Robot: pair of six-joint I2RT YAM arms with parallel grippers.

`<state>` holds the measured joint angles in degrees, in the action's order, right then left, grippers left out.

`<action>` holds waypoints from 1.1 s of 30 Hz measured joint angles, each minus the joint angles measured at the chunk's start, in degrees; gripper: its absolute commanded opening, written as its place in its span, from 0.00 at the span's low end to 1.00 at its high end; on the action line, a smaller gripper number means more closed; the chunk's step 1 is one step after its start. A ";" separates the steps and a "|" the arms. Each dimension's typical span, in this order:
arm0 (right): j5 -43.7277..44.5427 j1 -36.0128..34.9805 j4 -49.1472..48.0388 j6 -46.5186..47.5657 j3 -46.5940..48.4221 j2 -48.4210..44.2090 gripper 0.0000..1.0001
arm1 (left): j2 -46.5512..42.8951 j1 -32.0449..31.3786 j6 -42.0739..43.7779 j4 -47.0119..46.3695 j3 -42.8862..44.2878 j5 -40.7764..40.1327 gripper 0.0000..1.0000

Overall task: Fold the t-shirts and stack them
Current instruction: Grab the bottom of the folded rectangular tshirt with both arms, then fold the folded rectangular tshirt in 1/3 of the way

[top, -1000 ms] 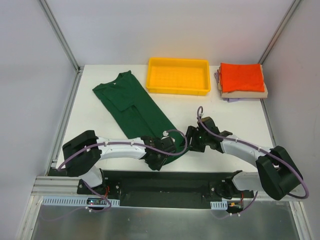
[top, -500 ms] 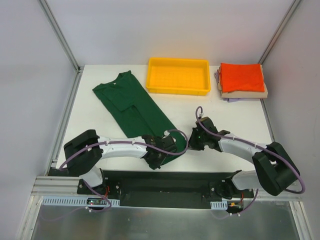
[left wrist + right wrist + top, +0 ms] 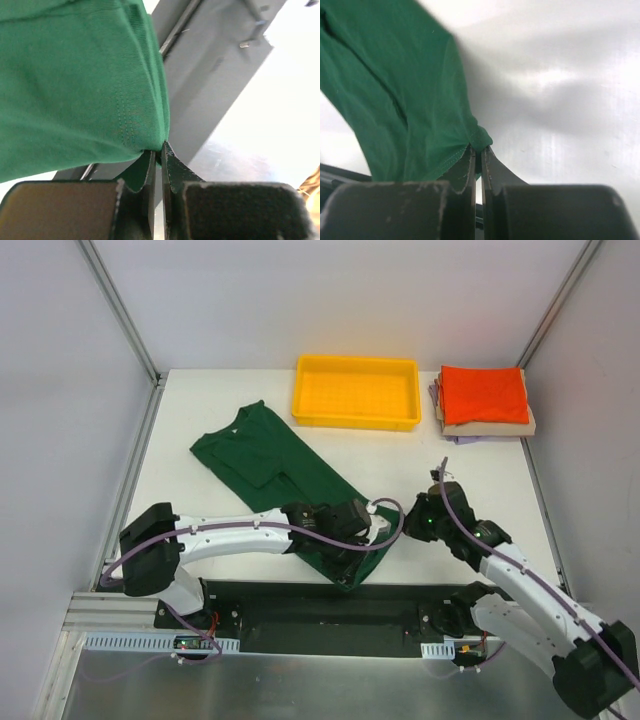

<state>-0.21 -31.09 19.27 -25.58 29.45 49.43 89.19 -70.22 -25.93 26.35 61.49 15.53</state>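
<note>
- top external: the large plain dark green cloth t-shirt [image 3: 275,465] lies slantwise on the flat white table [image 3: 470,470], collar toward the far left and hem drawn to the near edge. the left gripper [image 3: 350,548] sits over the near hem corner. the right gripper [image 3: 412,526] is just beside the hem's right end, so the two are near each other. the shallow yellow plastic tray [image 3: 355,423] and the pile of folded shirts stand well apart at the far side. that pile is an orange-red rectangle [image 3: 483,393] on a tan one [image 3: 500,427], with a lavender edge [image 3: 437,395] peeping out beneath.
- left wrist: the left gripper [image 3: 161,147] has its jaws pressed together, with only a thin fold of stitched hem between them. the t-shirt [image 3: 75,90] swells up and to the left from that pinch. the grey metal rail [image 3: 215,90] runs behind it (so this corner seems to hang past the table's edge).
- right wrist: the right gripper [image 3: 479,150] is closed tight on a small bunched corner. the t-shirt [image 3: 395,90] spreads away to the upper left over the white surface.
- what could go wrong: both holds are slim pinches at the very edge, so a quick lift or the arms pulling apart could slide the cloth free. the overhanging corner could catch on the rail. because the shirt lies askew, carrying the hem toward the collar may give a crooked fold.
</note>
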 measured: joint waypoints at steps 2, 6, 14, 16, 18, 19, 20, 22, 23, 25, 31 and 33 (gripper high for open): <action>0.92 1.79 4.26 1.29 0.11 -3.85 0.00 | 0.07 -0.44 0.83 -0.83 2.82 2.58 0.00; 2.45 4.24 12.63 3.67 1.92 -9.07 0.00 | 1.20 -0.70 2.49 -2.40 7.56 6.78 0.00; 1.05 4.37 14.75 6.29 6.99 -4.76 0.00 | -0.22 0.37 2.69 -3.37 5.51 6.67 0.00; -0.20 4.02 13.60 6.47 7.93 -2.12 0.00 | -2.69 2.10 2.27 -3.39 2.32 5.90 0.00; -0.74 3.10 12.41 6.62 9.77 1.31 0.00 | -5.49 4.90 1.40 -3.41 -0.98 4.92 0.00; -0.94 2.32 11.39 6.67 11.19 3.76 0.00 | -6.64 6.36 1.03 -3.41 -2.27 4.74 0.00; -0.98 1.53 10.32 6.71 12.61 6.14 0.00 | -8.04 8.15 0.61 -3.43 -3.80 4.35 0.00; -0.92 -0.37 7.93 6.80 16.22 11.76 0.00 | -10.47 11.65 -0.35 -3.37 -6.36 3.10 0.00; -0.85 -1.18 6.67 6.82 17.92 14.43 0.00 | -11.58 13.31 -0.66 -3.39 -7.45 2.47 0.00; -0.76 -2.43 4.90 6.84 21.05 18.97 0.00 | -13.60 16.11 -1.11 -3.39 -9.40 1.70 0.00; 0.35 -4.83 1.81 7.41 32.09 33.11 0.00 | -17.07 23.47 -1.90 -3.34 -12.63 0.24 0.00; 0.66 -5.44 1.44 7.78 35.74 37.33 0.00 | -17.27 25.64 -2.03 -3.28 -13.09 -0.09 0.00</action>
<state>0.45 -36.53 20.71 -17.80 65.19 86.76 71.92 -44.58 -27.97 23.07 48.40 15.44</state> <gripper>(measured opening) 0.028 0.014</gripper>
